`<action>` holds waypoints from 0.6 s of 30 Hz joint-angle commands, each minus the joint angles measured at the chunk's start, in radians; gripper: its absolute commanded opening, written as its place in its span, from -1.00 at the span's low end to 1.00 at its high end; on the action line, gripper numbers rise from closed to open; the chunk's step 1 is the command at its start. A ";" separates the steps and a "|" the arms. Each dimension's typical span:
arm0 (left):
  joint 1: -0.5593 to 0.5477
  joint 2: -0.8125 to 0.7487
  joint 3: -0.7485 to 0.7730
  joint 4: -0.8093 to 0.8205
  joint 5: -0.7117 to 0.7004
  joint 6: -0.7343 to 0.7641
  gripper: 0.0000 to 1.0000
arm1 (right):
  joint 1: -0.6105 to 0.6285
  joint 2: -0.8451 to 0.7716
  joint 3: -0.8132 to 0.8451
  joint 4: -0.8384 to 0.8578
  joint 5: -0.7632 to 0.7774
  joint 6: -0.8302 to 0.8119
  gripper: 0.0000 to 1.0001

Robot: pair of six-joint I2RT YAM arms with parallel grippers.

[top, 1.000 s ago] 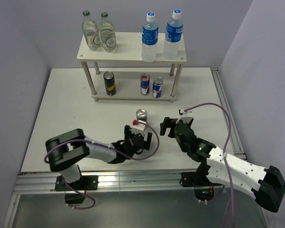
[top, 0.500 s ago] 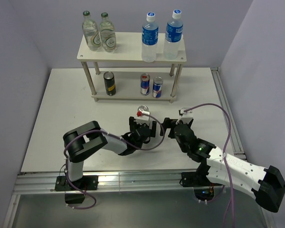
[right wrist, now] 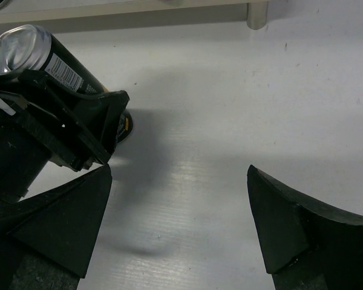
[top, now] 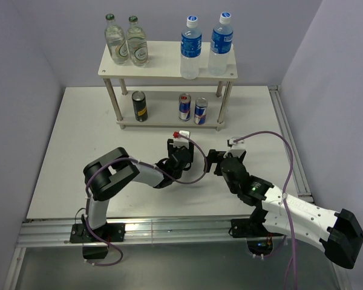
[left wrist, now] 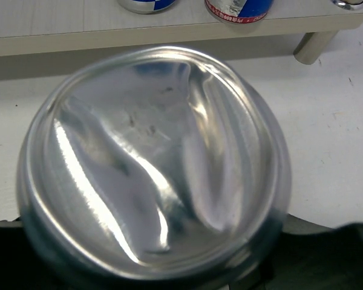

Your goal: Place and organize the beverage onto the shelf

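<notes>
My left gripper (top: 180, 156) is shut on a dark black-gold can (right wrist: 42, 57) on the table in front of the shelf (top: 169, 60). The right wrist view shows the can leaning between the black fingers. Its silver end (left wrist: 151, 157) fills the left wrist view. From above, the can is hidden under the left wrist. Two water bottles (top: 191, 45) stand on the top board at the right. On the lower board stand one dark can (top: 139, 106) and two blue-silver cans (top: 192, 109). My right gripper (top: 222, 156) is open and empty just right of the held can.
Two green-capped glass bottles (top: 126, 42) stand on the shelf's top board at the left. A shelf leg (right wrist: 257, 13) stands ahead of the right gripper. A rail (top: 287, 145) runs along the table's right edge. Purple walls close in the back and sides.
My left gripper slid forward over the standing dark can and closed on it; the can's top no longer shows from above. The right arm has not moved.
</notes>
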 commanded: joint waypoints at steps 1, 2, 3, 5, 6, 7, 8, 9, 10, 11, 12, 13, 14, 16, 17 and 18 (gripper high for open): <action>0.008 -0.058 0.018 0.045 -0.037 0.031 -0.99 | 0.008 0.005 0.007 0.041 0.010 0.006 1.00; 0.012 -0.093 0.010 0.040 -0.037 0.042 -0.99 | 0.008 0.005 0.005 0.042 0.010 0.004 1.00; 0.024 -0.114 0.002 0.031 -0.036 0.048 -0.99 | 0.008 0.005 0.005 0.044 0.012 0.004 1.00; 0.041 -0.170 -0.018 0.025 -0.022 0.074 -0.99 | 0.008 0.004 0.004 0.044 0.012 0.006 1.00; 0.066 -0.189 -0.021 0.020 -0.018 0.082 -0.99 | 0.007 0.001 0.004 0.046 0.010 0.006 1.00; 0.078 -0.204 -0.024 0.014 -0.007 0.091 -0.99 | 0.008 -0.001 0.002 0.047 0.010 0.004 1.00; 0.092 -0.230 -0.022 0.013 -0.005 0.112 -0.99 | 0.008 -0.001 0.002 0.049 0.010 0.004 1.00; 0.104 -0.239 -0.022 0.014 0.002 0.123 -0.99 | 0.007 -0.004 0.001 0.047 0.010 0.004 1.00; 0.129 -0.247 -0.016 0.014 0.013 0.134 -0.99 | 0.008 -0.006 -0.001 0.047 0.010 0.006 1.00; 0.142 -0.252 -0.010 0.011 0.018 0.148 -0.99 | 0.008 -0.006 -0.001 0.047 0.010 0.004 1.00; 0.170 -0.256 -0.003 0.008 0.024 0.155 -0.99 | 0.008 -0.010 -0.001 0.049 0.009 0.004 1.00; 0.182 -0.253 0.016 0.006 0.038 0.165 -0.99 | 0.007 -0.012 -0.002 0.047 0.009 0.004 1.00; 0.196 -0.244 0.028 0.002 0.041 0.175 -0.99 | 0.008 -0.012 -0.004 0.049 0.009 0.004 1.00; 0.231 -0.232 0.057 0.008 0.054 0.188 -0.99 | 0.008 -0.015 -0.004 0.047 0.009 0.004 1.00; 0.245 -0.215 0.068 0.008 0.059 0.191 -0.99 | 0.008 -0.018 -0.004 0.047 0.009 0.006 1.00; 0.271 -0.206 0.080 0.008 0.065 0.191 -0.99 | 0.007 -0.019 -0.004 0.044 0.009 0.006 1.00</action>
